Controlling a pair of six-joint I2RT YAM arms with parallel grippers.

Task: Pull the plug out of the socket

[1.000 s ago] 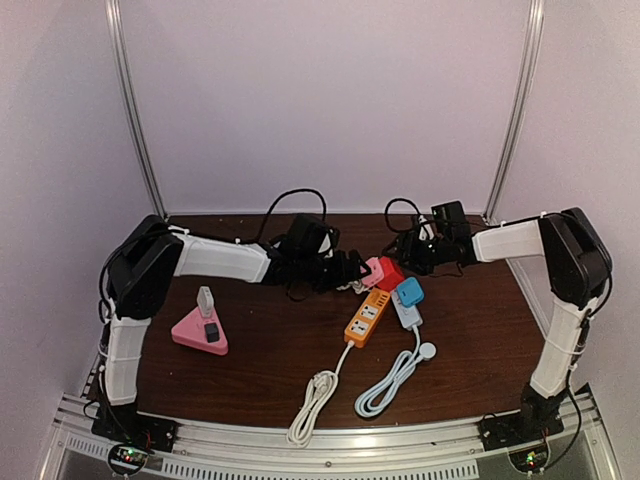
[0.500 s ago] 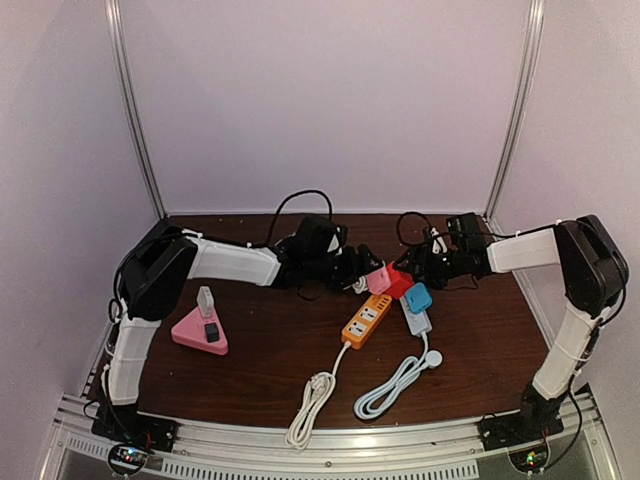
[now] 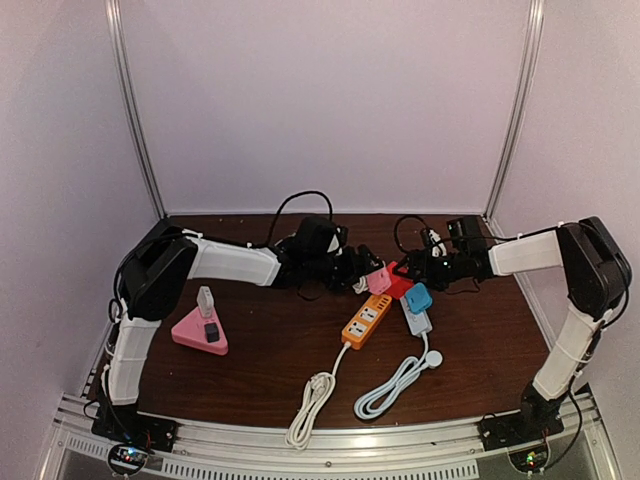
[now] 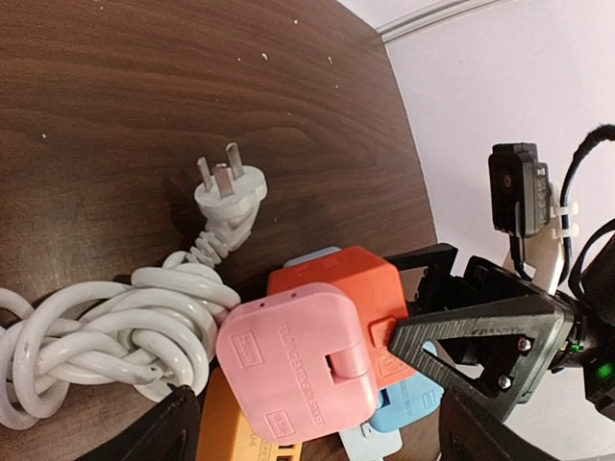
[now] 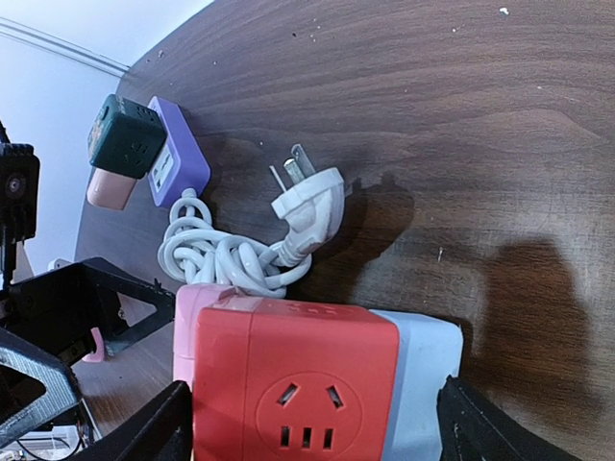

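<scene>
The left arm [image 3: 225, 260] and the right arm [image 3: 525, 250] rise at the side edges of the tabletop [image 3: 270, 340], then reach inward, forearms nearly level. The left gripper [image 3: 362, 266] and the right gripper [image 3: 410, 268] face each other, very near, beyond the tabletop's middle. Both have their jaws spread wide.

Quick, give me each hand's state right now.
Left hand: open, straddling the pink cube adapter, not gripping it.
Right hand: open, straddling the red cube adapter, not gripping it.
</scene>
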